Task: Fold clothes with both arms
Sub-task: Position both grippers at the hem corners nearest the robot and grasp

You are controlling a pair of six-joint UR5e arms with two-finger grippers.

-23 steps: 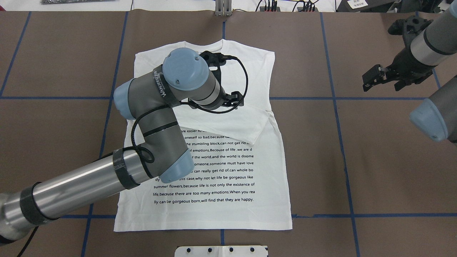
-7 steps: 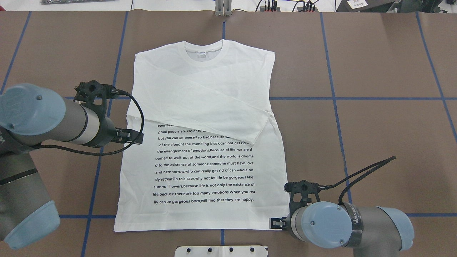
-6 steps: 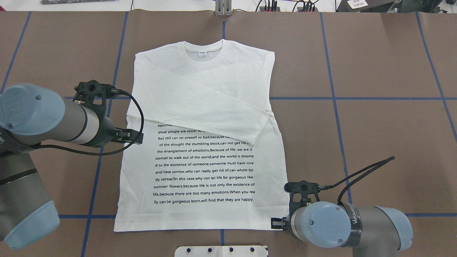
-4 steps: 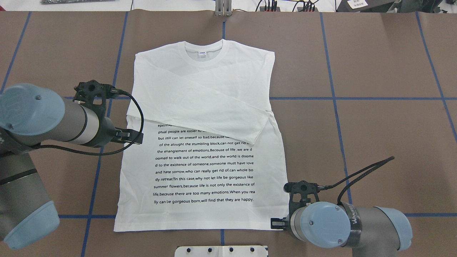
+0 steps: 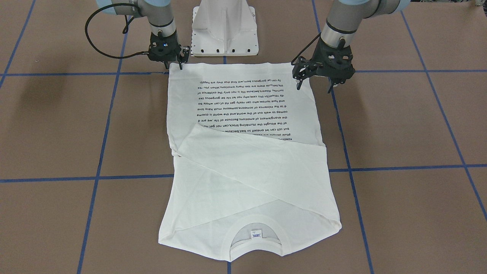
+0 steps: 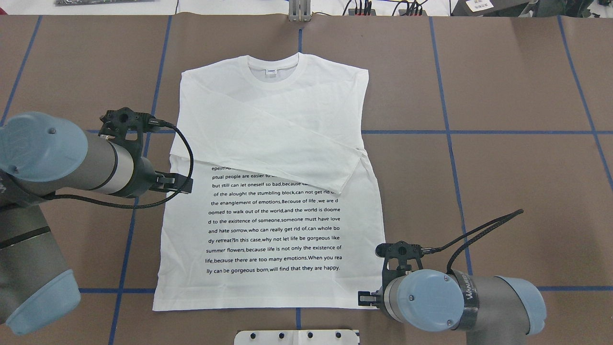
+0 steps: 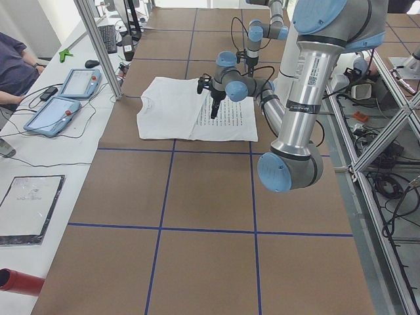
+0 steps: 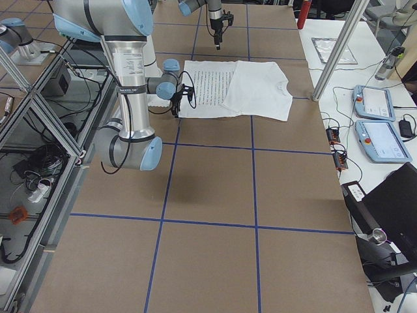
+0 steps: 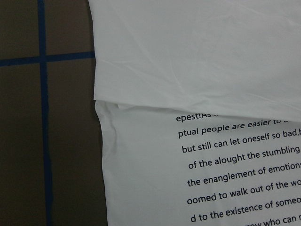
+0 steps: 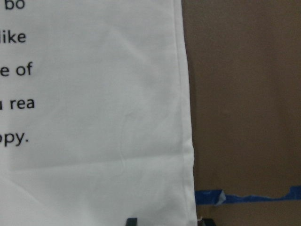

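Nearest the robot, the right arm's black two-finger end effector (image 5: 173,65) stood at a hem corner of the white long-sleeved cotton shirt (image 5: 247,167), its fingers apart on either side of the corner. The shirt lay flat, printed side up, on the brown table (image 5: 399,125). Further out, the left arm's black end effector (image 5: 314,86) hung over the shirt's side edge, fingers spread, holding nothing. Beyond it both sleeves lay crossed over the chest, and the ribbed round neck (image 5: 255,221) was farthest.

Brown table (image 6: 517,191) (blue tape lines (image 6: 503,132)); white desk (image 7: 59,154).
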